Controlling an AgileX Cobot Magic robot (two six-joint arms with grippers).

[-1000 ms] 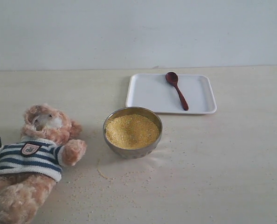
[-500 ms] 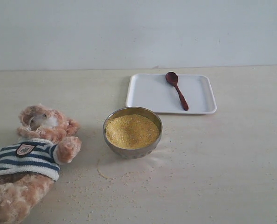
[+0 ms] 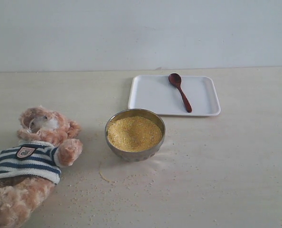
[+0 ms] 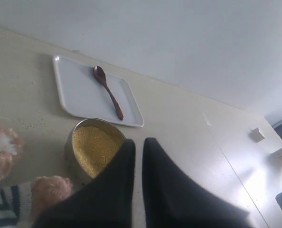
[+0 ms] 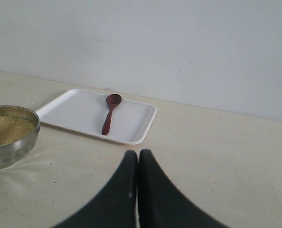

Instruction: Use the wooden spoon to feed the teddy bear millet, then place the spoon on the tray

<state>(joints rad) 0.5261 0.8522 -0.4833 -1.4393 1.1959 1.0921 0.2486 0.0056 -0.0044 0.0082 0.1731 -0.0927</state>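
The teddy bear (image 3: 34,156) lies on its back at the front left of the table, with nothing holding it. The millet (image 3: 135,134) fills a round steel bowl (image 3: 111,145) in the middle, and specks are scattered in front of it. At the back, the wooden spoon (image 3: 180,91) rests on the white tray (image 3: 153,95). Neither gripper shows in the exterior view. My left gripper (image 4: 138,141) hovers short of the bowl, with a narrow gap between its fingers and nothing in it. My right gripper (image 5: 137,153) is shut and empty, short of the tray (image 5: 79,114) and spoon (image 5: 110,113).
A pale wall stands behind the table's far edge. Loose millet specks (image 3: 126,183) dust the table between the bear and the bowl. In the left wrist view a small box (image 4: 258,135) and other items sit far off beyond the table.
A dark object at the left edge beside the bear has left the exterior view. The bear has slid a little left and slumped lower. Bowl, tray and spoon have not moved.
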